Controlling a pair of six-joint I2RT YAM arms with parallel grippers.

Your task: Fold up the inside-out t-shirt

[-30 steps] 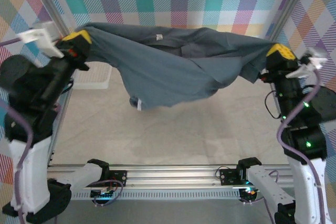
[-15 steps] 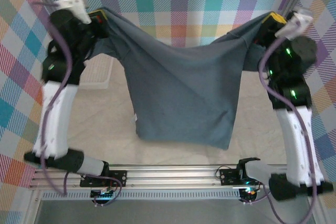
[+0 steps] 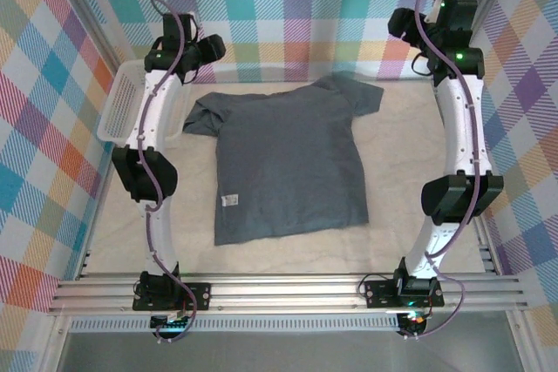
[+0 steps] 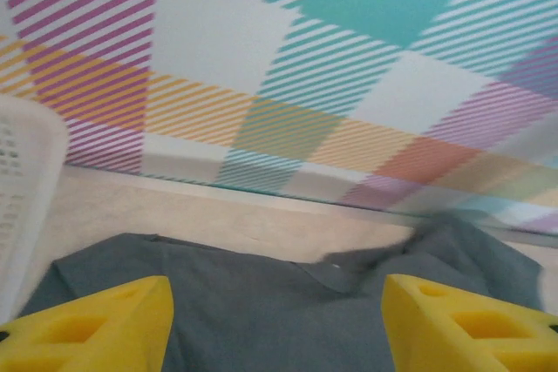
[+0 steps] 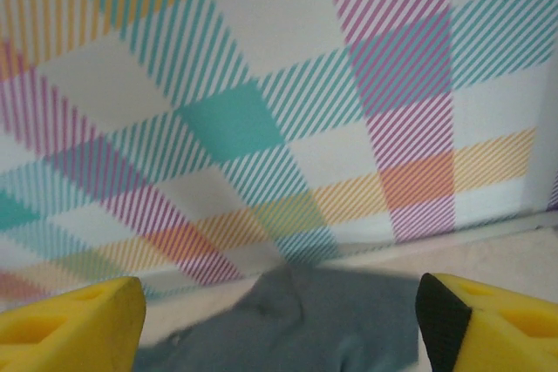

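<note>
My left fingers [image 4: 96,324] hang apart and empty over the shirt's far edge, near the white basket [image 3: 122,102]. The t-shirt [image 3: 292,163] lies spread flat on the tabletop [image 3: 418,241] between my arms. I judge it laid out, every fold yet to make. My right fingers [image 5: 70,324] are apart too, holding nothing.

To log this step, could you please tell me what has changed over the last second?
A second ago the left arm and right arm held the t-shirt stretched in the air between them. They swung it forward, laid it flat on the table and let go; both sets of jaws now stand open near its far edge. The white basket stayed at the left.
</note>
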